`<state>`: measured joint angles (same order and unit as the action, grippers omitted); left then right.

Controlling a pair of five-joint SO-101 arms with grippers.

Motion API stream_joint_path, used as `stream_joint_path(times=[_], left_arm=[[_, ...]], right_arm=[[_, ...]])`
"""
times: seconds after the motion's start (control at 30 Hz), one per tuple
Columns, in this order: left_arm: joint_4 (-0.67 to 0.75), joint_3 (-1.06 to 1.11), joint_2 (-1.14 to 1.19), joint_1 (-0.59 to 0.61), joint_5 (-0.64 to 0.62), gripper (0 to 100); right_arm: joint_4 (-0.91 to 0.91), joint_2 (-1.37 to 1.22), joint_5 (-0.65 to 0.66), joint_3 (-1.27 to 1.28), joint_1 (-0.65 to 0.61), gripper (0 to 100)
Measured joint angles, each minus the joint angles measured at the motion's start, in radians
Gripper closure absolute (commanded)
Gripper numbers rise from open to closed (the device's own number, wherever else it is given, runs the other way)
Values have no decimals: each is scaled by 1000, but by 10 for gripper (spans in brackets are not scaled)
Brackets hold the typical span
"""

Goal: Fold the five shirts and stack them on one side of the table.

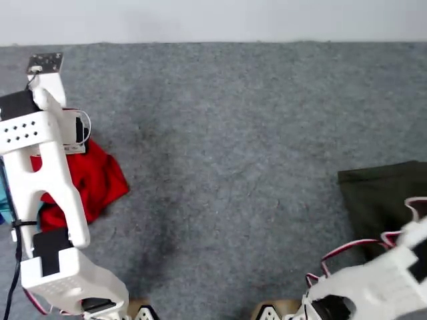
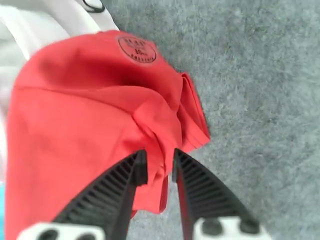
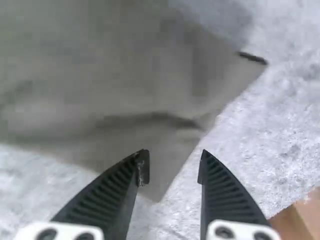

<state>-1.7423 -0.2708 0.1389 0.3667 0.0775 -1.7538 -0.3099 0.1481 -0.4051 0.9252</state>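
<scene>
- The grey felt of the bench point(image 1: 233, 133) runs unbroken between the two shirts, from far edge to near edge. Either claw can pass here.
- My left arm point(image 1: 47, 173) stands over the red shirt point(image 1: 100, 177) and blocks the left side. My left claw point(image 2: 159, 162) hangs slightly parted over a red fold.
- The dark shirt point(image 1: 383, 197) covers the right edge. My right claw point(image 3: 172, 167) hangs parted over its border, with my right arm point(image 1: 380, 280) across the near right corner.

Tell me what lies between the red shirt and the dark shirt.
Bare grey mat, seen in the high view, separates the red shirt and the dark shirt.
</scene>
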Motion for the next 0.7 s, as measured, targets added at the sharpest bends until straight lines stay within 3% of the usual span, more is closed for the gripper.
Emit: stream_joint_path(times=[0.27,0.47,0.7], left_arm=[[2,8,0,-2,0,903],[2,8,0,-2,0,903],[2,8,0,-2,0,903]], right_arm=[[152,-15,0,83,-301,826],[365,-143,-87,86,-324,825],[546,-233,-103,86,-350,826]])
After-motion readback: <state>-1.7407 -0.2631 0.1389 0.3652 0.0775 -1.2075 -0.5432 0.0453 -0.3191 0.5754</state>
